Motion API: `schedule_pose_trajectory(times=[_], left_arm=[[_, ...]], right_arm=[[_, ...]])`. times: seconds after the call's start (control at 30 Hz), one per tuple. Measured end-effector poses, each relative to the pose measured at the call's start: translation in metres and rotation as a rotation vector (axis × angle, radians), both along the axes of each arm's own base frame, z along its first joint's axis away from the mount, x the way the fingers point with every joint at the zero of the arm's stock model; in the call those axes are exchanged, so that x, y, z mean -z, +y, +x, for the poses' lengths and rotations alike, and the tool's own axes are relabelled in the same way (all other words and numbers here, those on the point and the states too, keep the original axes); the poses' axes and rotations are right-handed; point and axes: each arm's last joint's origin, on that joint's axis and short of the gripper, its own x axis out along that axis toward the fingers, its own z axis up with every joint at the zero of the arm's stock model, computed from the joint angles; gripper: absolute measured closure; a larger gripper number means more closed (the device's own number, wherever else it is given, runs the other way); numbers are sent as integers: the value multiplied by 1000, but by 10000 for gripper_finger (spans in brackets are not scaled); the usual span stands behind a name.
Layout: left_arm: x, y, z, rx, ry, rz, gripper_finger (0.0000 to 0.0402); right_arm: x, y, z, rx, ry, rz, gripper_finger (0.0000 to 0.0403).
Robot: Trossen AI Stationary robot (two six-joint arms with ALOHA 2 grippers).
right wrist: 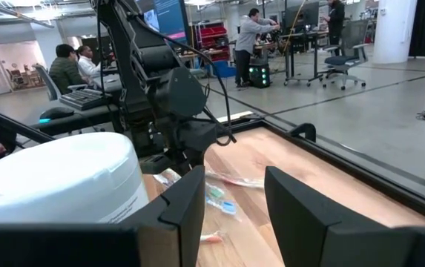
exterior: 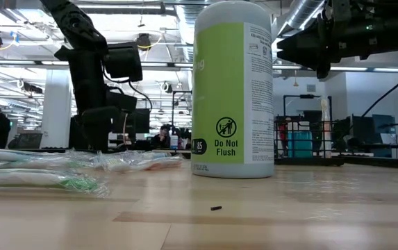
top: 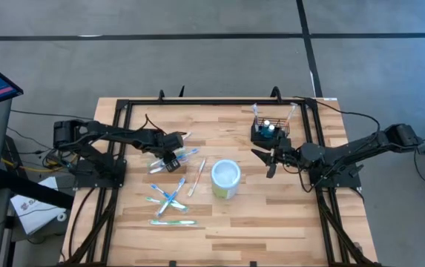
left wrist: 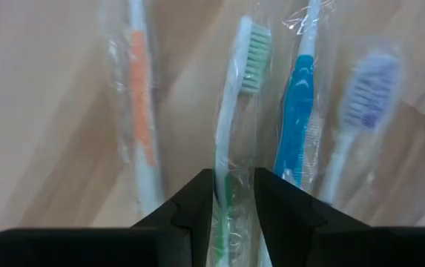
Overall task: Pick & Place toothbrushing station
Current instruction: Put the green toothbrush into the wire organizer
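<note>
- Your left gripper (left wrist: 233,215) is low over the loose toothbrushes on the left side of the table (top: 286,222). Its fingers are closing around a wrapped green toothbrush (left wrist: 240,89).
- Next to that brush you can see an orange one (left wrist: 142,111), a blue one (left wrist: 295,126) and a pale purple one (left wrist: 364,104), all in clear wrap.
- Your right gripper (top: 269,162) hangs in the air just in front of the black basket (top: 270,135), between it and the white and green tub (top: 225,179). Its fingers are spread apart and hold nothing.
- The basket sits near the back right of the table. It already has some small things standing in it.
- More brushes (top: 171,202) lie on the wood near the left gripper and in front of it, so I think the job is only partly done. The green brush is not yet lifted clear, and many brushes are left to move.
- You can make out two small blue bottles with white caps and some upright brushes in the basket from above.
- From table height the tub (exterior: 232,90) fills the middle, and the basket (exterior: 303,142) shows only small and far behind it.
- The left wrist camera cuts off the lower part of the green brush between the fingers.
</note>
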Motion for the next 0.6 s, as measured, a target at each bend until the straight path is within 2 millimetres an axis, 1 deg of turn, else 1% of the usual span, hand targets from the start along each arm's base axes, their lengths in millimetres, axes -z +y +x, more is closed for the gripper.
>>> schedule_pose_trajectory(times=[0.1, 0.17, 0.23, 0.3, 0.33, 0.5, 0.6], left_arm=[[0, 0, 0, -6, -3, -1, 308], [0, 0, 0, -7, -3, -1, 318], [0, 0, 0, -6, -3, -2, 340], [0, 0, 0, -7, -3, -2, 376], [0, 0, 0, -8, -3, -2, 386], [0, 0, 0, -16, -3, 7, 392], [-7, 1, -1, -29, -25, 40, 395]], right_arm=[[0, 0, 0, 0, 1, 0, 271], [0, 0, 0, 0, 1, 1, 272], [0, 0, 0, 0, 0, 2, 274], [0, 0, 0, 0, 0, 2, 276], [0, 0, 0, 0, 0, 2, 277], [0, 0, 0, 0, 0, 2, 282], [0, 0, 0, 0, 0, 2, 282]])
